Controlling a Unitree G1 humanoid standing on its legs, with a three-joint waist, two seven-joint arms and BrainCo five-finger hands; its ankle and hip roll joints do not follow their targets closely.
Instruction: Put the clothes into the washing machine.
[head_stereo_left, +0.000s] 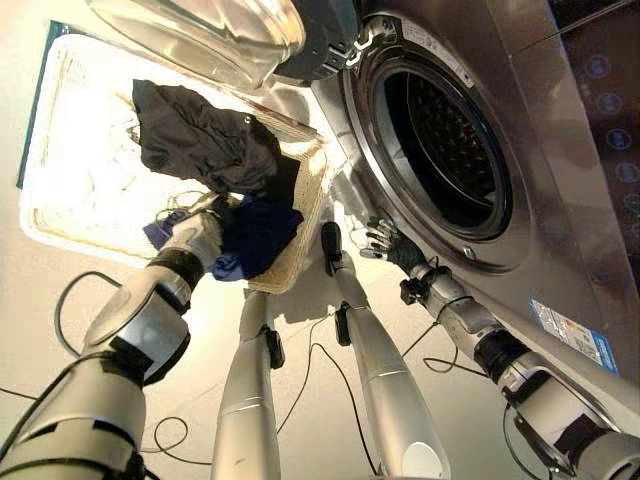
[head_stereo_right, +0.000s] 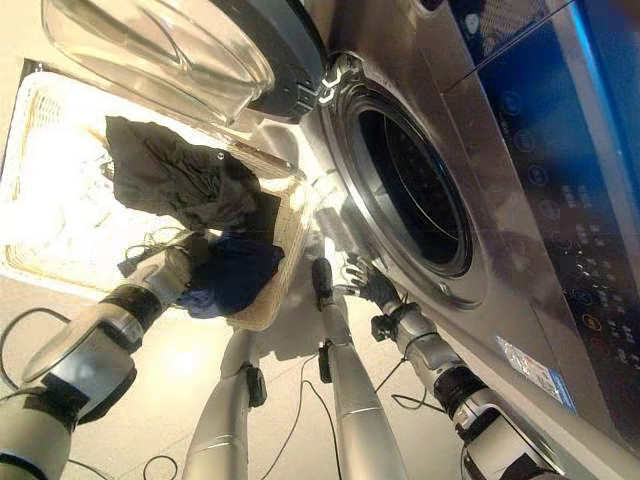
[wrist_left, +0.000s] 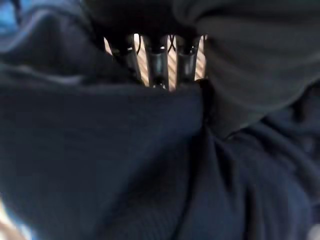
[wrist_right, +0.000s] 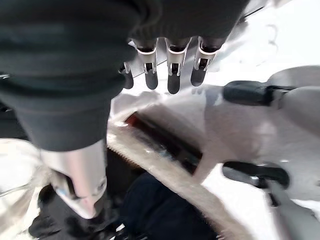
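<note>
- Strong light washes out the basket (head_stereo_left: 70, 190) floor to near white
- Glare streaks the open glass door (head_stereo_left: 200, 35) and the washing machine (head_stereo_right: 400, 90) front
- Dark cloth (wrist_left: 125, 165) close to the left wrist lens is blurred

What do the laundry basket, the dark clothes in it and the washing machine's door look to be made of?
The basket looks like pale woven wicker or straw: its rim shows a ribbed weave. The grey garment and the navy garment at the left hand look like soft matte fabric, crumpled in folds. The washing machine front looks like brushed silver metal; its door looks like clear glass or plastic.
</note>
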